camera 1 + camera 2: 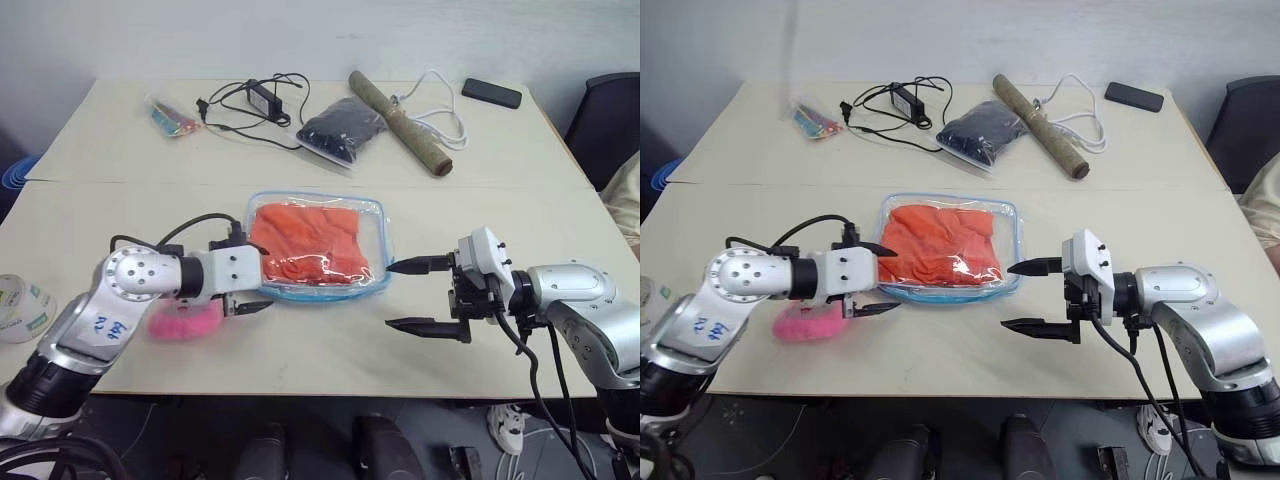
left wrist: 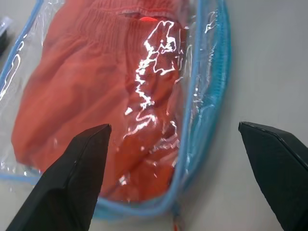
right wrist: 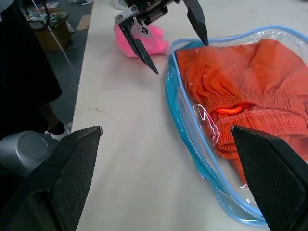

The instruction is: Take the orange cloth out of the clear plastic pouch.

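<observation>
The bright orange-red folded cloth (image 1: 308, 243) lies inside the clear soft plastic pouch with light blue trim (image 1: 379, 222), flat on the pale tabletop (image 1: 500, 210). The left gripper (image 1: 876, 279) sits at the pouch's left edge, fingers spread and empty (a pink plush toy (image 1: 808, 321) beside it). The right gripper (image 1: 1030, 296), fingers spread, hangs just right of the pouch.

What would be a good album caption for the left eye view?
Two open grippers, left gripper and right gripper, flank the clear plastic pouch with the orange cloth inside.
</observation>
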`<action>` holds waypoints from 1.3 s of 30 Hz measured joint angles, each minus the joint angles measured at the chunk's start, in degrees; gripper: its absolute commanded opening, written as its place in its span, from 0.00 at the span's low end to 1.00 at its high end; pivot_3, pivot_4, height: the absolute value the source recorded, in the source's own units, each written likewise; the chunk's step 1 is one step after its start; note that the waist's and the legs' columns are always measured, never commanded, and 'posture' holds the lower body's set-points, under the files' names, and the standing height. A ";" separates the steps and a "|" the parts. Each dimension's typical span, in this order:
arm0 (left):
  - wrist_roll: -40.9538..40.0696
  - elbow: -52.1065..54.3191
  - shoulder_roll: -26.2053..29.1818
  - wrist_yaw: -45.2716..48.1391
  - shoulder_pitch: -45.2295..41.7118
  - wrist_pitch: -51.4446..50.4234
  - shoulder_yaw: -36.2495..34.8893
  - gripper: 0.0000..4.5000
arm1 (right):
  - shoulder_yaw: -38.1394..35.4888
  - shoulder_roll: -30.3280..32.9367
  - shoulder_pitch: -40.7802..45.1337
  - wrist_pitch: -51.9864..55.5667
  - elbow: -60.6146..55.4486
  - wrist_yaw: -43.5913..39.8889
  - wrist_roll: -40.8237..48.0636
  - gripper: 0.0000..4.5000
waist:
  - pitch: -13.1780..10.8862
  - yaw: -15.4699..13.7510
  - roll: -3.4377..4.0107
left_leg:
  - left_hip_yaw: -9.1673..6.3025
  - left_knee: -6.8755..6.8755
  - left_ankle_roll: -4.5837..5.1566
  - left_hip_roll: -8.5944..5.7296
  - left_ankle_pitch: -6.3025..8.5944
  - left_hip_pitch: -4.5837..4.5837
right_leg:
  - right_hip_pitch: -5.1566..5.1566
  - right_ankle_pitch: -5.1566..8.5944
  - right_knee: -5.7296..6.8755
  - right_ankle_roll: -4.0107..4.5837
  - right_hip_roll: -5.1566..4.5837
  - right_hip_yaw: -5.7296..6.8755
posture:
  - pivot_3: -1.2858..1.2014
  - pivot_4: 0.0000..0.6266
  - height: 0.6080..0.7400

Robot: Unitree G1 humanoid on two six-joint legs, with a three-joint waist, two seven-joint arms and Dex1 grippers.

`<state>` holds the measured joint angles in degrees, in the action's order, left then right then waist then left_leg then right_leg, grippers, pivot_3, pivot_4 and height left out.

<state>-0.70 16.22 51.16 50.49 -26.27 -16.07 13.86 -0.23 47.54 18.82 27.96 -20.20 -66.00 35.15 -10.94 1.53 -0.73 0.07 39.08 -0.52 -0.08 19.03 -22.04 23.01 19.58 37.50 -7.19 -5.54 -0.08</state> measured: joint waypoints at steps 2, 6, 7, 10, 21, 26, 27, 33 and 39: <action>1.79 -1.46 -1.69 -0.29 -0.16 1.35 0.96 0.91 | -0.04 -0.05 -0.64 -0.16 -0.14 0.53 -0.24 1.00 | 0.00 -0.20 0.00 | 0.00 0.03 0.03 -0.03 -0.01 -0.03 | 0.01 -0.01 -0.01 -0.03 -0.04 0.00 | 0.52 0.24 1.00; 2.80 -2.67 -4.14 -0.27 0.59 2.31 1.33 0.67 | -0.04 -0.22 -2.33 -0.43 -0.77 1.39 -0.95 1.00 | 0.00 -0.49 0.00 | -0.01 0.05 0.06 -0.04 -0.02 -0.06 | 0.01 -0.04 -0.03 -0.08 -0.07 -0.01 | 0.52 0.24 1.00; 2.78 -2.71 -4.66 -0.27 0.76 2.16 1.17 0.61 | -0.04 -0.22 -2.43 -0.45 -1.10 1.64 -1.10 1.00 | 0.00 -0.50 0.00 | -0.01 0.05 0.06 -0.04 -0.02 -0.05 | 0.01 -0.04 -0.03 -0.08 -0.07 -0.01 | 0.52 0.24 1.00; 2.44 -2.64 -5.87 -0.27 0.92 1.29 0.53 0.40 | -0.04 -0.55 -2.46 -0.47 -1.58 2.40 -1.33 1.00 | 0.00 -0.63 0.00 | -0.02 0.06 0.06 -0.04 -0.02 -0.05 | 0.01 -0.04 -0.04 -0.08 -0.06 0.00 | 0.52 0.24 1.00; -3.23 1.10 -11.51 -1.72 2.50 -8.56 -4.49 0.00 | 0.13 -1.28 -2.41 -1.69 -1.60 3.72 -3.64 0.96 | 0.00 -1.48 -0.01 | -0.03 0.09 0.07 -0.05 -0.02 -0.07 | 0.01 -0.05 -0.04 -0.09 -0.07 0.00 | 0.52 0.24 1.00; -8.99 3.62 -15.62 -5.02 2.48 -16.59 -9.85 0.00 | 3.23 -2.76 -2.10 -5.66 -0.41 3.64 -8.06 0.63 | 0.01 -1.34 -0.02 | -0.04 0.10 0.06 -0.05 -0.03 -0.04 | 0.01 -0.05 -0.03 -0.10 -0.05 0.00 | 0.52 0.24 1.00; -9.63 3.78 -16.31 -5.56 2.48 -17.60 -10.56 0.00 | 4.01 -3.05 -2.06 -6.40 -0.10 3.65 -8.83 0.57 | 0.01 -1.35 -0.02 | -0.04 0.10 0.04 -0.05 -0.03 -0.04 | 0.01 -0.05 -0.03 -0.10 -0.05 0.01 | 0.52 0.24 1.00; -11.37 6.34 -17.87 -8.12 2.48 -21.74 -10.50 0.00 | 11.92 -10.00 2.36 -14.80 3.65 8.32 -20.60 0.11 | 0.01 -1.29 -0.02 | -0.04 0.11 -0.04 -0.06 -0.08 -0.05 | 0.10 -0.05 -0.04 -0.10 -0.05 -0.01 | 0.52 0.24 1.00; -11.85 7.67 -19.33 -10.22 1.84 -23.97 -10.33 0.00 | 17.55 -16.78 5.49 -27.44 10.90 17.40 -34.59 0.20 | 0.02 -1.37 -0.03 | 0.02 0.11 -0.08 -0.08 -0.10 -0.17 | 0.31 -0.05 0.17 -0.10 -0.05 -0.04 | 0.52 0.24 1.00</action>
<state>-12.56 23.90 31.82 40.27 -24.43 -40.04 3.53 17.32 30.77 24.31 0.52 -9.29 -48.60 0.56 -10.92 0.16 -0.76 0.08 39.19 -0.59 -0.16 18.93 -22.21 23.32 19.53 37.67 -7.28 -5.59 -0.13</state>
